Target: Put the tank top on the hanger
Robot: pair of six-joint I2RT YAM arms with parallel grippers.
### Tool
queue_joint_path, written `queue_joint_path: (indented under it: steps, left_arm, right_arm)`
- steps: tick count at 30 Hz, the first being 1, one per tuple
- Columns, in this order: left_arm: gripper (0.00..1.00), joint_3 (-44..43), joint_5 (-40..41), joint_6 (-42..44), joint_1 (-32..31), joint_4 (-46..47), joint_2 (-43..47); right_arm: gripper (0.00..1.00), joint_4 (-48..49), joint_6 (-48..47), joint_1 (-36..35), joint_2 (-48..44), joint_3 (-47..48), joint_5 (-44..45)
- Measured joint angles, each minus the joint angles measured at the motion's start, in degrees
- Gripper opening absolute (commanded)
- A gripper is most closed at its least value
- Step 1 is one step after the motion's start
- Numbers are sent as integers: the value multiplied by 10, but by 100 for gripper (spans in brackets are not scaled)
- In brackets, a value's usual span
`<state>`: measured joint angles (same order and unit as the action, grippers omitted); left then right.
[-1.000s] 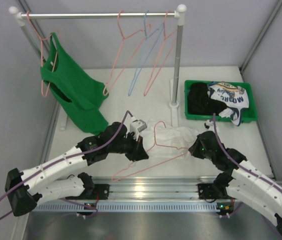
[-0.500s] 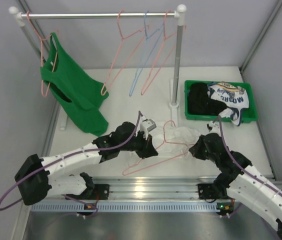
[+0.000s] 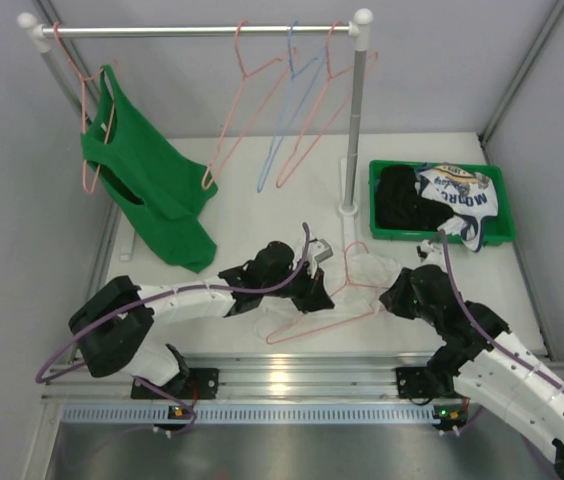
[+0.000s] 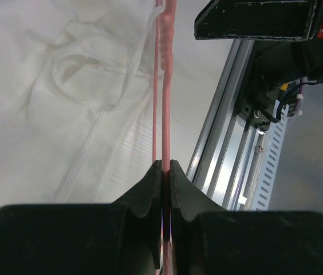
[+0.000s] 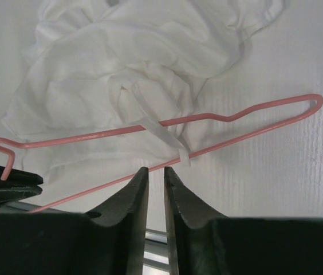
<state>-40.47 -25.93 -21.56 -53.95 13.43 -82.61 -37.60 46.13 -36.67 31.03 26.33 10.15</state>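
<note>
- White tank top (image 5: pixel 133 57) crumpled in a heap on the table (image 3: pixel 262 210), toward the near edge, between the two grippers.
- Not yet on the hanger: only one narrow strap (image 5: pixel 156 129) draped across the wire, the bulk bunched on the far side.
- Pink wire hanger (image 4: pixel 166 114) held up off the table by the left gripper, partly over the cloth. Long axis slanted from near-left to far-right in the overhead view, hook toward the top's heap.
- Across the right wrist view, running side to side just ahead of the fingertips, pointed end off to the right over bare table.
- Left gripper (image 4: pixel 166 166) pinched tight onto the hanger's wire, jaws meeting on it, nothing else between them. Busy as the anchor, so unlikely to be free for the cloth.
- Right gripper (image 5: pixel 156 172) parted by a narrow slit, nothing clamped. White table visible through the gap.
- Strap's loose end just beyond the right fingertips, close to touching. Cannot tell whether it brushes them.
- Nearer arm to the fabric: the right. Top straight ahead of it, past the two hanger wires.
- Likely calls for a short reach forward to take the strap or the neck opening, then a pull along the hanger's axis toward its pointed end.
- Risk, as a guess: thin fabric snagging or slipping off the wire.
</note>
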Motion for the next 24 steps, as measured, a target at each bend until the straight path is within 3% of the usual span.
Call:
queue_joint_path:
  steps: [1, 4, 8, 16, 24]
  left_arm:
    - [0, -2, -2, 1, 0, 5, -3]
    - [0, -4, -5, 3, 0, 16, -13]
    - [0, -6, -8, 3, -1, 21, -22]
    - [0, -23, -13, 5, -8, 20, -42]
    - [0, -40, -13, 8, -14, 18, -53]
  right_arm:
    - [28, 0, -2, 0, 1, 4, 3]
    - [42, -1, -17, 0, 3, 17, 5]
    - [50, 6, -49, 0, -4, 36, 0]
    - [47, 80, -105, -16, 22, 66, -22]
    - [44, 131, -131, -132, 121, 79, 42]
